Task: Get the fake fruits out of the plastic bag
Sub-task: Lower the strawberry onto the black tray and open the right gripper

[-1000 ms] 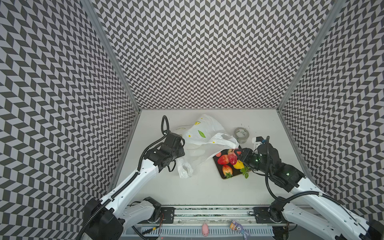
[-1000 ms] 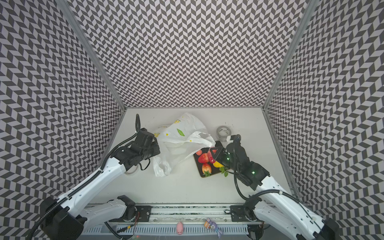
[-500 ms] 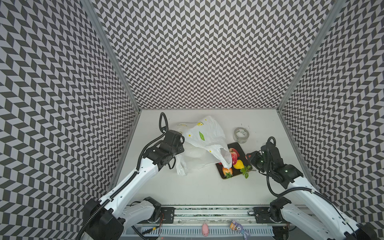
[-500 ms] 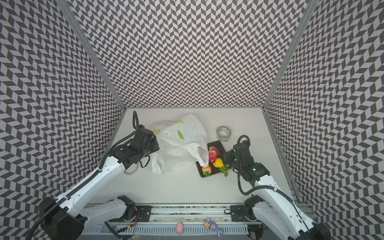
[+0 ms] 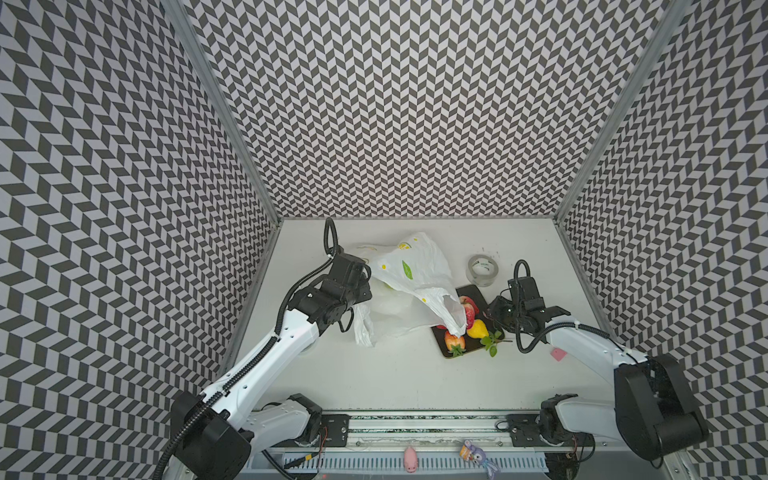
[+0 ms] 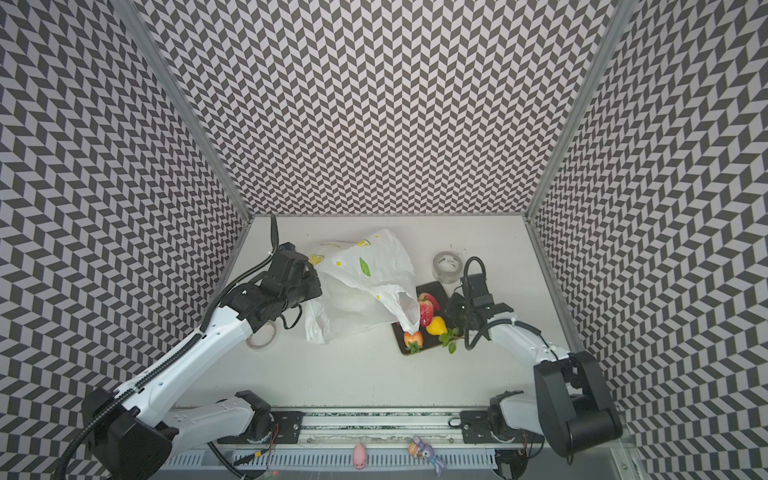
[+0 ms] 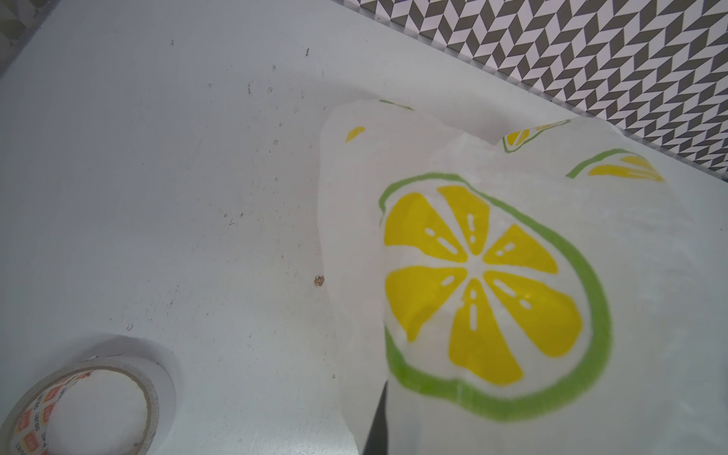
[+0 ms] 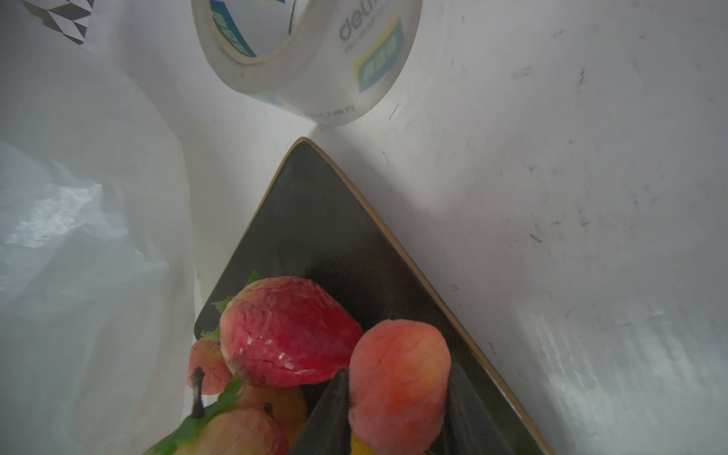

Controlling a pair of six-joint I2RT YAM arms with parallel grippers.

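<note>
Clamping the plastic bag (image 5: 411, 270) tight with left gripper (image 5: 366, 269) mid-table, draping its mouth toward 4 o'clock over the tray (image 5: 473, 292) of fake fruits (image 5: 469, 320); straddling a peach (image 8: 398, 378) with right gripper (image 5: 492, 311), can't tell if actually squeezing tbh.

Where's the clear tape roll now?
In both top views the clear tape roll lies right of centre, just behind the far corner of the dark tray, right of the plastic bag.

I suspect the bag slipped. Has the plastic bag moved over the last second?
Yes. The plastic bag has sagged toward the near edge, its loose end draped over the left side of the dark tray, mostly uncovered earlier.
</note>
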